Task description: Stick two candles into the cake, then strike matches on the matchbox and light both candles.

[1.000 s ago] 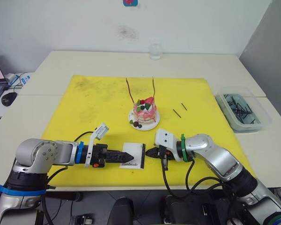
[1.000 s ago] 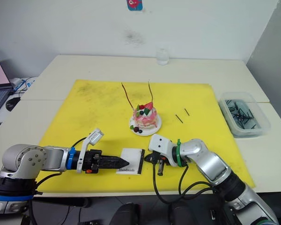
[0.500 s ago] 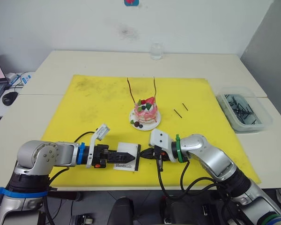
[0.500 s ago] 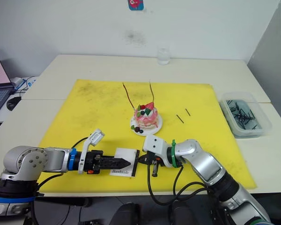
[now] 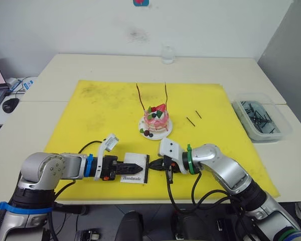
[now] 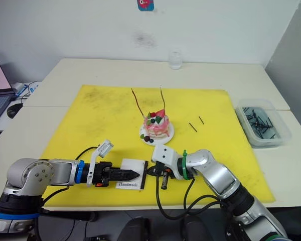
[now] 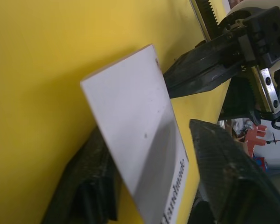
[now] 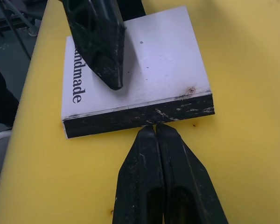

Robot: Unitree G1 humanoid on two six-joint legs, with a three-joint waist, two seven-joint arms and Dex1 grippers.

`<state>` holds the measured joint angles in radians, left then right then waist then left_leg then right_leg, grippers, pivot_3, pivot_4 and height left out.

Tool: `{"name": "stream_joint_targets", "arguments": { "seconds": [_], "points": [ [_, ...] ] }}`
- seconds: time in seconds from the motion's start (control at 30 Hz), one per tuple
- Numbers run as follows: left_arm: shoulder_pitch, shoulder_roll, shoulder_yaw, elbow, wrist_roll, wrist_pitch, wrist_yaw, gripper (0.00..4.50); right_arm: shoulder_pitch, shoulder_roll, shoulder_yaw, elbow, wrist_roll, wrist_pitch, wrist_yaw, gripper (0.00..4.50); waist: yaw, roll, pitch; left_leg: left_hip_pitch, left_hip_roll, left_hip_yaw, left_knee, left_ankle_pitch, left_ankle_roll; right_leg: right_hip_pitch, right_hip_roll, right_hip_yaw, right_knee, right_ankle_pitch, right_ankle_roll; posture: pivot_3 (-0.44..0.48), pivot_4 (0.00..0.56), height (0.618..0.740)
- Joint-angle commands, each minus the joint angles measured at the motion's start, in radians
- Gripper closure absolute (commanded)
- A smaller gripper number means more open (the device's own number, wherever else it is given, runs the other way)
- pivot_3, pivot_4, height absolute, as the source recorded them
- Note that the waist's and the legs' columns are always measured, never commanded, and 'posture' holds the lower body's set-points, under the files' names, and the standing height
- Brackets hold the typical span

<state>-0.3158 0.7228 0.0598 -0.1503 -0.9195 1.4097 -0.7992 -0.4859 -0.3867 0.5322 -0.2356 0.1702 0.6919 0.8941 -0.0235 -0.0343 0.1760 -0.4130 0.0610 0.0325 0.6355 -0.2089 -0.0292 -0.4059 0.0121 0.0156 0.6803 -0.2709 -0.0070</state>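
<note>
Evidently light and stiff, the flat white "Handmade" matchbox (image 8: 130, 79) lies near the yellow mat's (image 5: 90, 115) front edge, straddled by the closing left pincer (image 5: 135, 166) across its flat faces. The right pincer (image 8: 151, 133), pressed together, touches the dark striking strip; whether it pinches a match, I cannot tell. Behind stands the fragile pink-frosted cake (image 5: 156, 122) with two thin wavy candles (image 5: 140, 95), so strokes likely suit the open bench (image 5: 271, 165) rightward.

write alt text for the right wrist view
The right hand, fingers pressed together, touches its tips to the dark striking strip of the white "Handmade" matchbox on the yellow mat. The left hand is closing around the box.
</note>
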Motion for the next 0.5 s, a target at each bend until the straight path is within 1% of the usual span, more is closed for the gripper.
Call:
{"name": "stream_joint_targets", "arguments": {
  "seconds": [0.03, 0.13, 0.17, 0.33, 0.43, 0.5],
  "points": [
    [0.005, -0.013, 0.001, -0.013, -0.026, 0.024, -0.007, 3.41, -0.016, 0.01, -0.03, -0.043, 0.019, 0.022, -0.011, 4.5, 0.0, 0.0, 0.0, 0.0, 0.0, 0.0, 0.0, 0.0, 0.0, 0.0, 0.0, 0.0, 0.0, 0.0, 0.0, 0.0, 0.15, 0.74],
    [-0.008, 0.002, 0.041, -0.012, -0.05, 0.051, -0.015, 4.31, -0.02, 0.006, -0.052, -0.061, 0.033, 0.047, -0.019, 4.5, -0.001, 0.0, 0.0, -0.001, 0.0, 0.0, 0.0, 0.0, 0.0, -0.001, 0.0, 0.0, 0.0, 0.0, 0.0, 0.0, 0.15, 0.74],
    [-0.017, 0.006, 0.061, -0.014, -0.068, 0.068, -0.016, 4.48, -0.021, 0.003, -0.067, -0.074, 0.041, 0.061, -0.022, 4.5, -0.001, 0.0, 0.0, -0.002, 0.001, -0.001, 0.0, 0.0, 0.0, -0.002, 0.0, -0.001, 0.0, 0.0, 0.0, 0.0, 0.15, 0.74],
    [-0.093, 0.0, 0.171, -0.016, -0.201, 0.188, 0.003, 4.48, -0.03, -0.041, -0.186, -0.181, 0.118, 0.16, -0.029, 4.5, -0.002, -0.001, 0.001, -0.003, 0.001, -0.002, 0.0, 0.0, 0.0, -0.003, 0.001, -0.002, 0.001, 0.0, 0.0, 0.0, 0.15, 0.74],
    [-0.107, -0.02, 0.174, -0.018, -0.273, 0.205, 0.05, 4.48, -0.023, -0.104, -0.261, -0.241, 0.167, 0.21, -0.017, 4.5, -0.003, -0.001, 0.001, -0.003, 0.001, -0.001, 0.0, 0.0, 0.0, -0.003, 0.001, -0.001, 0.0, 0.0, 0.0, 0.0, 0.15, 0.74],
    [-0.106, -0.077, 0.161, -0.021, -0.281, 0.205, 0.105, 4.48, -0.006, -0.172, -0.297, -0.266, 0.181, 0.219, -0.002, 4.5, -0.001, -0.001, 0.001, -0.003, 0.001, -0.001, 0.0, 0.0, 0.0, -0.003, 0.001, 0.0, 0.0, 0.0, 0.001, 0.0, 0.15, 0.74]
  ]
}}
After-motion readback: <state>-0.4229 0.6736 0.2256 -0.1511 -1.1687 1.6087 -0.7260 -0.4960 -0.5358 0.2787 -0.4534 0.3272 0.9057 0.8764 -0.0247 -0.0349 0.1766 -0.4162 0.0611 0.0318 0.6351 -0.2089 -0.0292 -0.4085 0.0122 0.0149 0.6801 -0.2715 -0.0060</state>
